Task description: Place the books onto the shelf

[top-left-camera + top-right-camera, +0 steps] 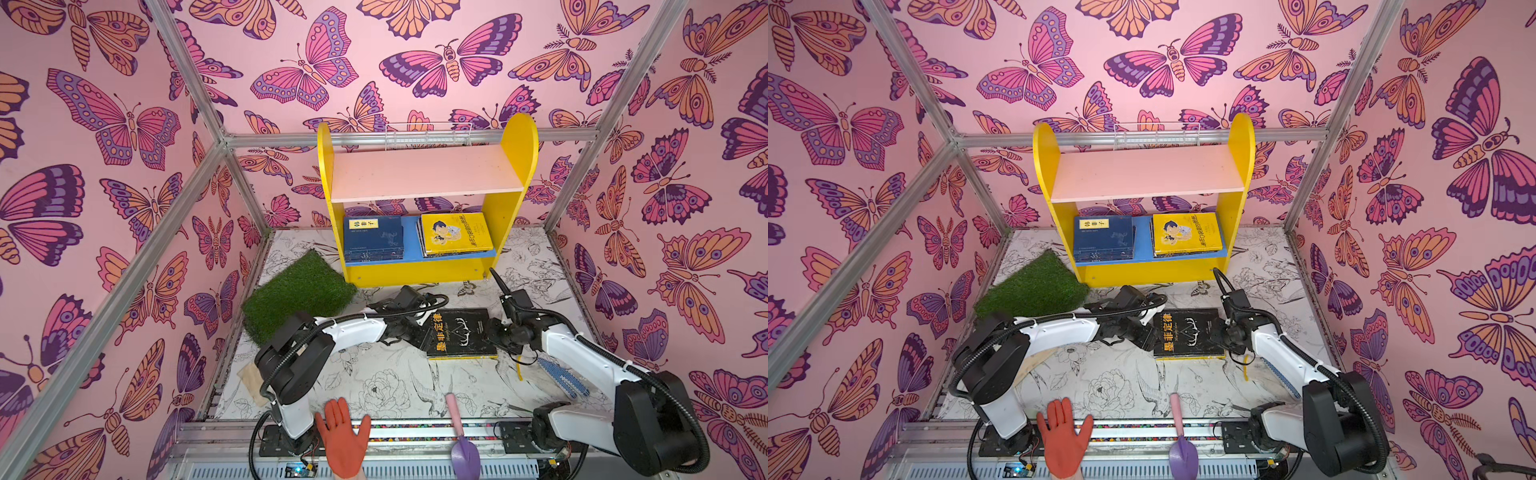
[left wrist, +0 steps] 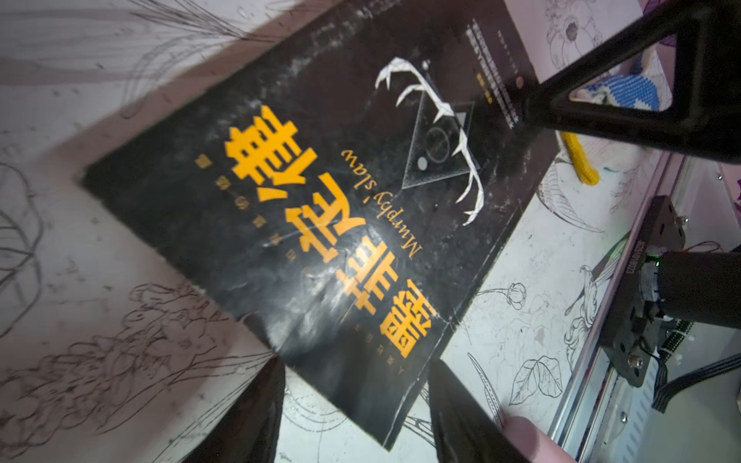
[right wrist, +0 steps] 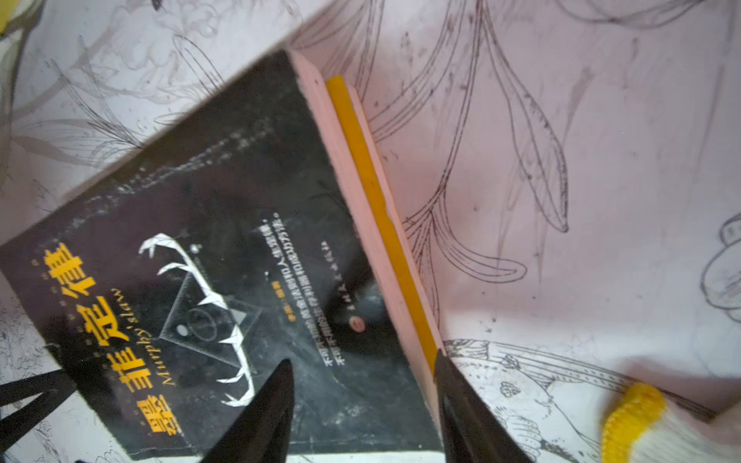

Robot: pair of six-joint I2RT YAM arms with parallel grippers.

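In both top views your book lies flat on the table before the shelf, left gripper and right gripper at its sides. Left wrist view: left gripper spread wide astride a book corner. Right wrist view: right gripper released, straddling the page edge.
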